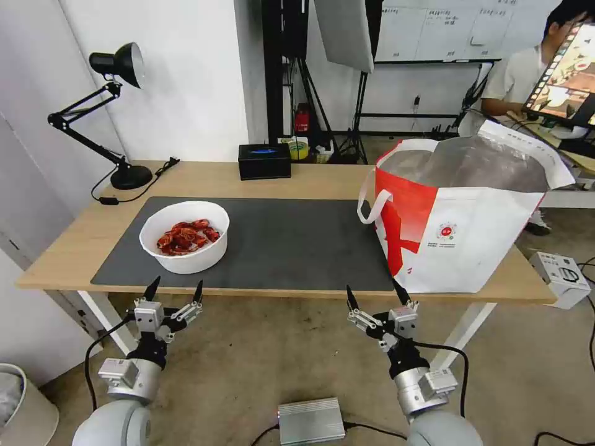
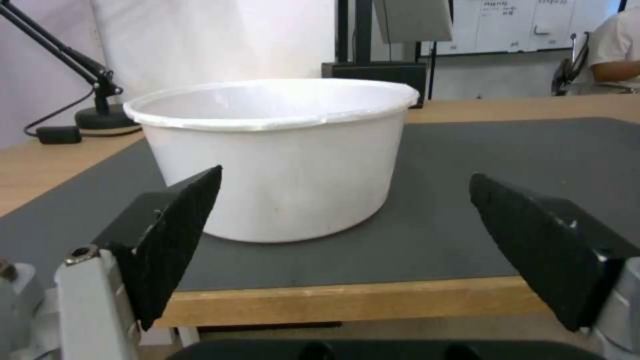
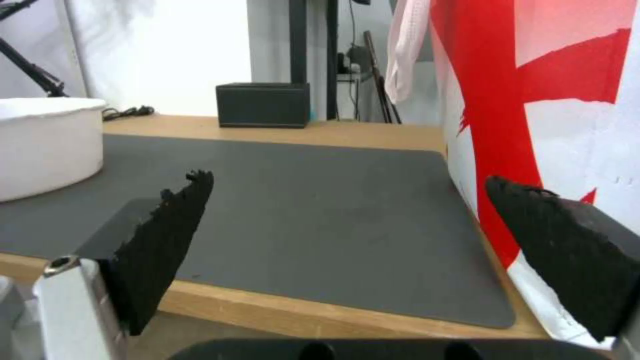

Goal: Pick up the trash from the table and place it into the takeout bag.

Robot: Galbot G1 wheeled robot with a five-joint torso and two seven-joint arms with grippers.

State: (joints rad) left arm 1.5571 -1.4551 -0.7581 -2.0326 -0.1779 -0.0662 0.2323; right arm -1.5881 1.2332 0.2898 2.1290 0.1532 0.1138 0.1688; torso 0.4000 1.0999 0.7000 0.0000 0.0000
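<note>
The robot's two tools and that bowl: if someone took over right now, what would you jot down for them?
Left tool: open, empty, off the table's near edge, facing the white bowl.
Right tool: open, empty, off the same edge, beside the takeout bag.
Bowl of red shells stands on the grey mat, untouched.
Bag stands open at the table's right end.
Left: bowl into bag.

The head view looks forward and down from above the long light-wood table, taking in its whole dark grey rectangular mat. Both wrist views sit low at the table's near edge (about tabletop height), facing across it. The left one is close to the round white plastic bowl, which the right one sees farther off.
</note>
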